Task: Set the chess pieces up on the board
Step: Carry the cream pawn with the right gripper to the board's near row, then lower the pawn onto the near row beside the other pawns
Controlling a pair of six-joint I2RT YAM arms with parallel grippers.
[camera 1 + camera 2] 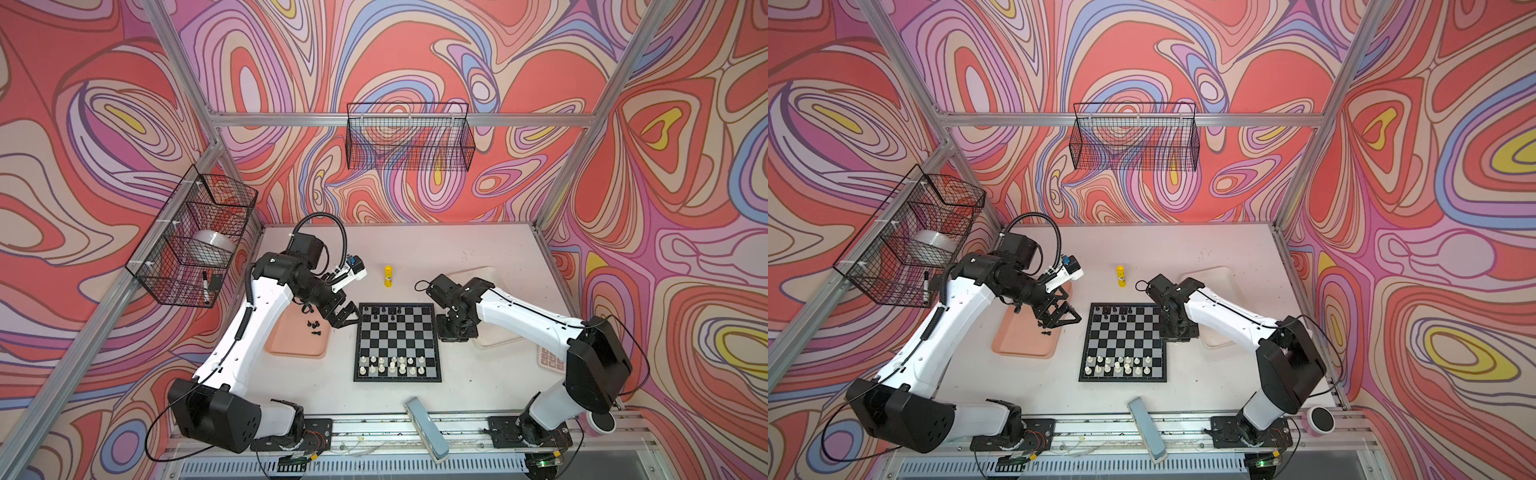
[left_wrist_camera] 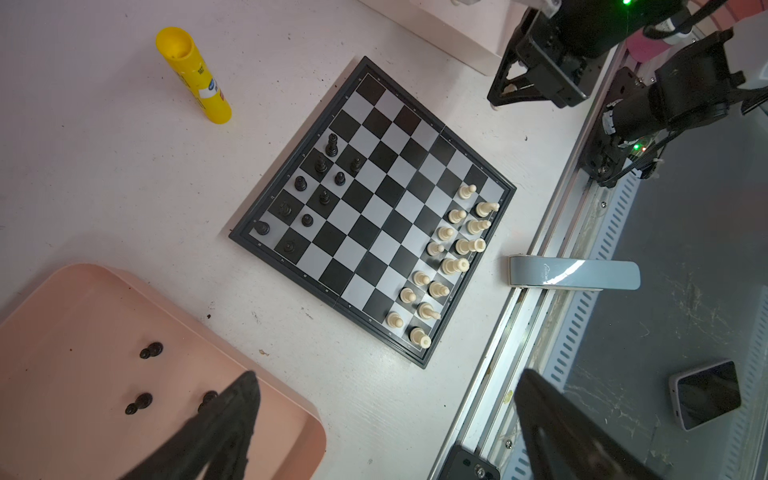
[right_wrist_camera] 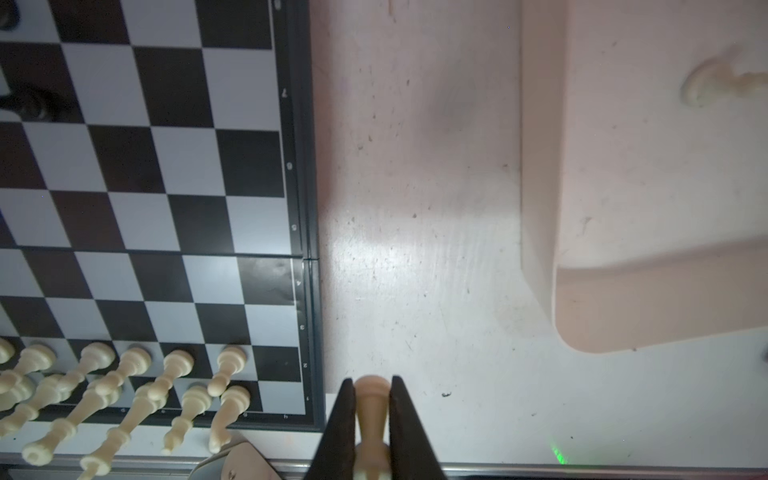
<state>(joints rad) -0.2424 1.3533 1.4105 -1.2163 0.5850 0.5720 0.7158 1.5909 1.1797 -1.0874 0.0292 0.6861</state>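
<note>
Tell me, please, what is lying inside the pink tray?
Three black chess pieces lie in the pink tray; the open left gripper partly covers one and hides whatever lies beneath it.

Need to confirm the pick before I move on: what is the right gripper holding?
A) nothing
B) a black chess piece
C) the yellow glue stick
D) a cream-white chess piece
D: in the right wrist view the right gripper is closed on a cream-white chess piece, just off the edge of the board.
</note>
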